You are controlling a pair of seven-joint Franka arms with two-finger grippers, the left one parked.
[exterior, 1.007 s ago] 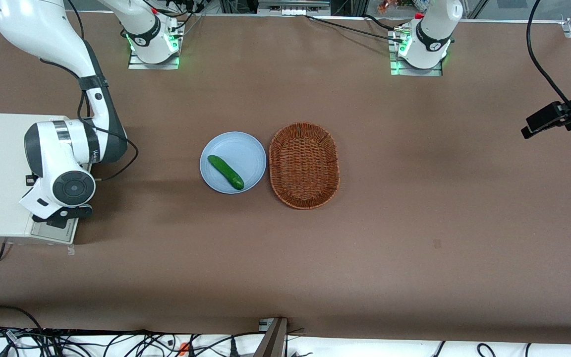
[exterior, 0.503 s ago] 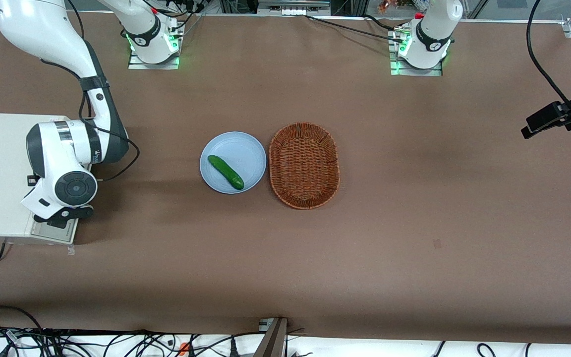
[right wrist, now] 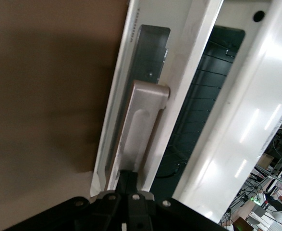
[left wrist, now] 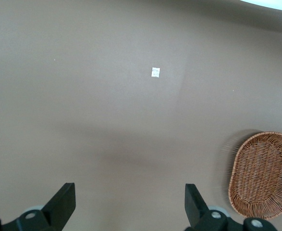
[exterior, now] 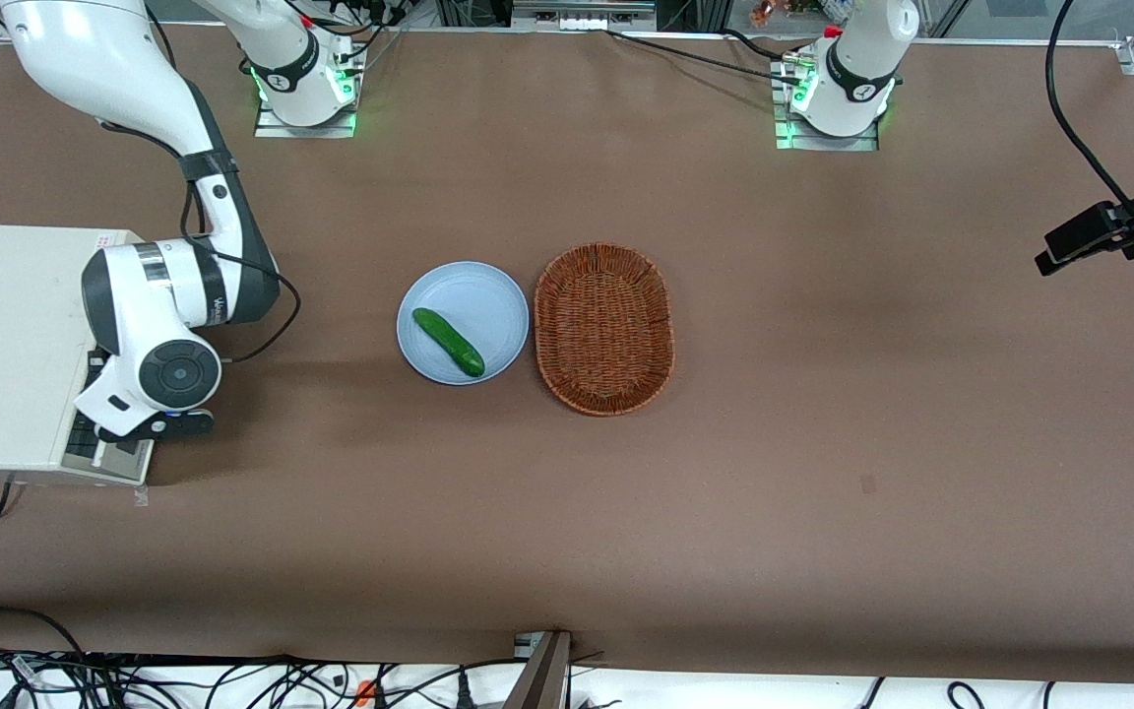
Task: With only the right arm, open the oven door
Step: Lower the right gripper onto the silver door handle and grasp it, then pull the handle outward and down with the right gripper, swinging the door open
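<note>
The oven [exterior: 16, 345] sits at the working arm's table end. The door [right wrist: 179, 91] is ajar, its handle [right wrist: 141, 127] running lengthwise away from the gripper [right wrist: 129, 179], whose shut fingers are at the handle's near end.

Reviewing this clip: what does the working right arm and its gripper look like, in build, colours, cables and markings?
The right arm is large, white and glossy, with dark grey joint bands, a silver ring and small lettering on the wrist housing, and a round black-centred cap. A black cable loops alongside it. Its gripper, small and black, is at the oven door.
</note>
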